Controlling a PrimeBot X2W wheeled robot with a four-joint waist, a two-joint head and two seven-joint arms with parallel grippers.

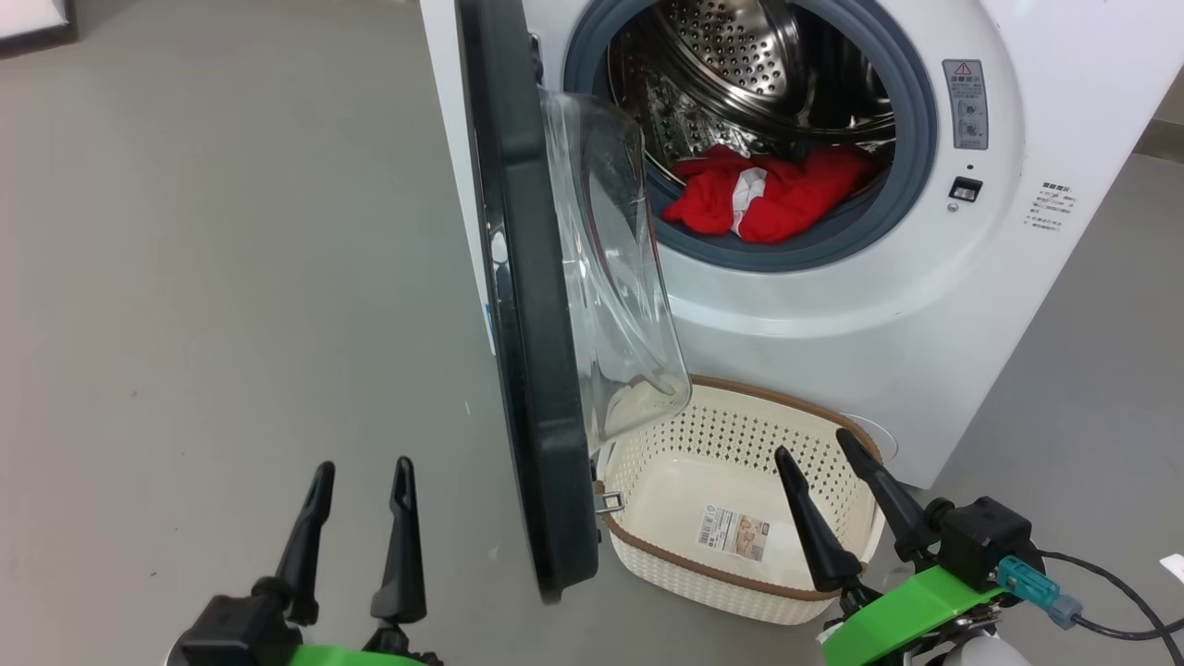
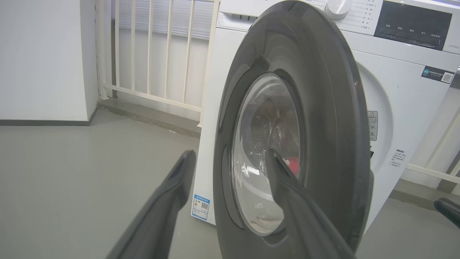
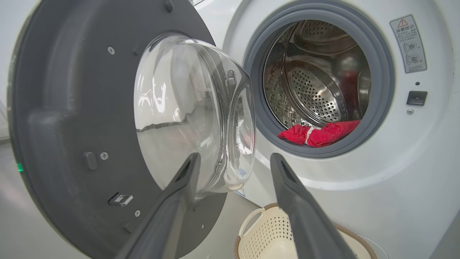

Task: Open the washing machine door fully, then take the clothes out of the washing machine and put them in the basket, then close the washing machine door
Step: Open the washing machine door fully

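Ahead of your left gripper (image 2: 230, 154), the washing machine door (image 2: 323, 126) blocks what lies behind it. The clothes (image 2: 293, 164) reach you as a red smear through its glass, well beyond that gripper. Far off to its right, a dark tip (image 2: 447, 212) is cut by the picture's edge, and you cannot tell what it is. Below your right gripper (image 3: 234, 157), the basket (image 3: 266, 233) runs off the bottom edge, partly behind the gripper itself. Up and to its right, the warning label (image 3: 408, 43) carries print too small to read.

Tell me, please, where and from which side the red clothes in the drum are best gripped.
Probably the bunched front edge of the clothes, which lies heaped on the gasket lip. Come from the front and slightly above with the open right gripper, since the door stands out on the left.
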